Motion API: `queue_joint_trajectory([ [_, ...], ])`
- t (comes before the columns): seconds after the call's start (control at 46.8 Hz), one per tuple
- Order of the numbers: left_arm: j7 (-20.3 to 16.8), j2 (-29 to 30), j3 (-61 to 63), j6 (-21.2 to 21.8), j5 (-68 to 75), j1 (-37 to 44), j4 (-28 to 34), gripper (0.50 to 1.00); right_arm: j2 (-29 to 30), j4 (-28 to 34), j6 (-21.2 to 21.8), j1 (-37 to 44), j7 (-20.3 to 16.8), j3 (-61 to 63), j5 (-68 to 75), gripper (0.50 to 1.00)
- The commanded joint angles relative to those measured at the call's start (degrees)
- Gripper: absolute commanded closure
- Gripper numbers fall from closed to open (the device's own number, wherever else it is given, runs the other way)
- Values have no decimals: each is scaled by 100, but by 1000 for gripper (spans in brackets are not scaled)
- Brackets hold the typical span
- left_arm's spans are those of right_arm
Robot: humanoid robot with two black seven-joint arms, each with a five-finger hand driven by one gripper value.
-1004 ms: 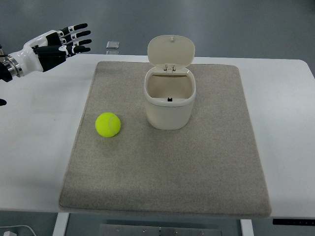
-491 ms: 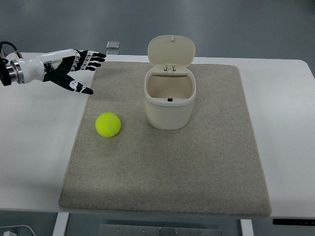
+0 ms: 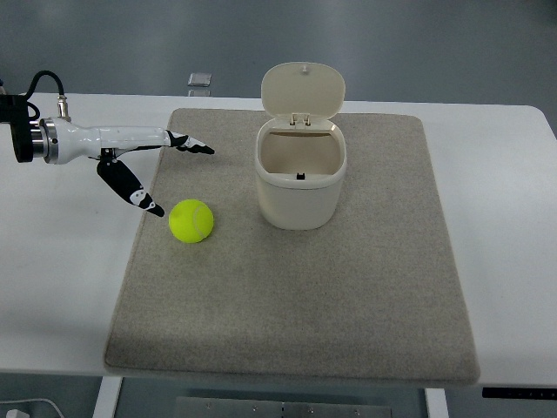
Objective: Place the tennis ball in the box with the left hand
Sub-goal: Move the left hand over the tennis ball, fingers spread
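A yellow-green tennis ball [image 3: 191, 220] lies on the grey mat [image 3: 296, 287], left of the cream box [image 3: 300, 174]. The box stands upright with its hinged lid [image 3: 303, 91] flipped up at the back and its inside showing nothing. My left hand [image 3: 178, 174] reaches in from the left edge, open, seen edge-on. Its fingers [image 3: 187, 144] point right, just behind and above the ball, while the thumb [image 3: 130, 187] hangs down to the ball's left. The hand holds nothing and stands apart from the ball.
The mat covers most of the white table [image 3: 61, 287]. A small silver square object [image 3: 200, 80] lies past the table's far edge, on the floor. The black cuff of my left arm [image 3: 17, 139] shows at the left edge.
My left hand has come right and toward the ball, turning from flat to edge-on, with the thumb now dropped beside the ball. Ball and box have not moved.
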Motion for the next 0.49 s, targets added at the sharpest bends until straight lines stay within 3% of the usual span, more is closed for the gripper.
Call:
queue_joint_trajectory([
  [0.0, 4, -50, 49, 246, 494, 54, -121, 508, 0, -3, 0, -2, 0, 0, 9, 562],
  [0.15, 4, -252, 164, 281, 1312, 54, -121, 508, 0, -3, 0, -2, 0, 0, 0, 560],
  [0.47, 4, -437, 313, 281, 1673, 54, -209, 512, 0, 5, 0, -2, 0, 0, 0, 562],
])
